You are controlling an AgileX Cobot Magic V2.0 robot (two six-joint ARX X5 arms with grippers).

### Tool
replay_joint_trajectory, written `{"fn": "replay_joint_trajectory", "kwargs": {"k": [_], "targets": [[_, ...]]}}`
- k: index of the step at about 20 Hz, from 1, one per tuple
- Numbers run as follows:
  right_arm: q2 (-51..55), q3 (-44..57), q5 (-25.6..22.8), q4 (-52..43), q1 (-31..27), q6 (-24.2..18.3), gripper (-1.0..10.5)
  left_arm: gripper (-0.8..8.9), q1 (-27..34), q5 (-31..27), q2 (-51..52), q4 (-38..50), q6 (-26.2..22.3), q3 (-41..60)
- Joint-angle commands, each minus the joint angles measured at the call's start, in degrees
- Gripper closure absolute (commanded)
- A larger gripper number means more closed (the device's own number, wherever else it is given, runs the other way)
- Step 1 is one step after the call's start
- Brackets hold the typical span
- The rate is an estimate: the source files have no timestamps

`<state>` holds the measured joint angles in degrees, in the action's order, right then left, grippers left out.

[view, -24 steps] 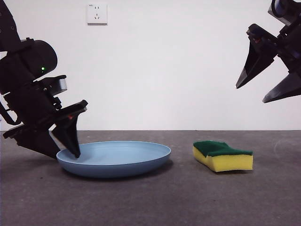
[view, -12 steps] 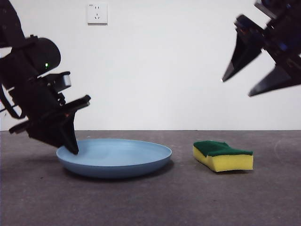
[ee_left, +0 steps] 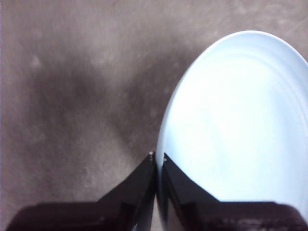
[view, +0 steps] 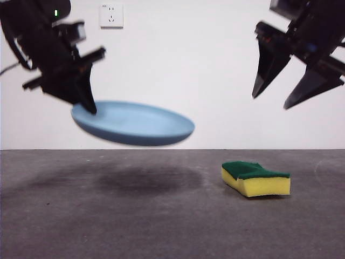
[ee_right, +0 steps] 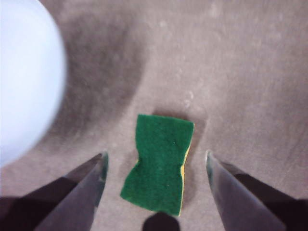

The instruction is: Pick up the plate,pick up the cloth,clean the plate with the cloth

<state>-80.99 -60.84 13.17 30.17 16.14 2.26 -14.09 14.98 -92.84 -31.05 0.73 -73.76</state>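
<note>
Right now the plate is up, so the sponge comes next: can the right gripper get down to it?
Probably yes: the right gripper hangs open above the sponge, with nothing between them.

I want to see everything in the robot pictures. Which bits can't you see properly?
- The plate in the front view: smeared by motion blur.
- Plate's rim in the left wrist view: the left gripper covers where it pinches, and the picture's edge cuts the far side off.
- The sponge in the right wrist view: only its green top and a yellow sliver show.
- The right gripper in the front view: the arm runs off the picture's top and side.
</note>
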Motion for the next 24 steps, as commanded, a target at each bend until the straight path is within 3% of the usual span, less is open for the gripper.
{"fn": "replay_joint_trajectory", "kwargs": {"k": [1,4,8,12,18,24], "targets": [[-3.96,-0.61,-0.31,0.22,0.98,-0.98,6.2,8.21,-0.2,0.07,0.44,-3.1,-2.56,-2.99],[-7.61,-0.63,-0.35,0.22,1.97,-2.01,6.7,8.2,-0.2,0.07,0.48,-6.43,-3.5,-6.01],[-14.62,-0.63,-4.66,-0.35,5.01,-3.43,6.7,8.21,-0.22,0.09,0.52,-8.46,-4.0,-7.78],[-19.67,-0.63,-5.29,-2.71,6.56,-3.65,6.7,8.21,-0.24,0.09,0.52,-9.49,-4.0,-7.78],[-22.51,-0.63,-7.72,-3.34,6.93,-4.72,9.6,8.21,-0.24,0.04,0.5,-9.27,-4.0,-7.78],[-21.57,-1.53,-7.28,-2.71,6.93,-4.5,9.6,8.21,-0.85,-4.24,0.02,-7.67,-3.98,-7.78]]}}
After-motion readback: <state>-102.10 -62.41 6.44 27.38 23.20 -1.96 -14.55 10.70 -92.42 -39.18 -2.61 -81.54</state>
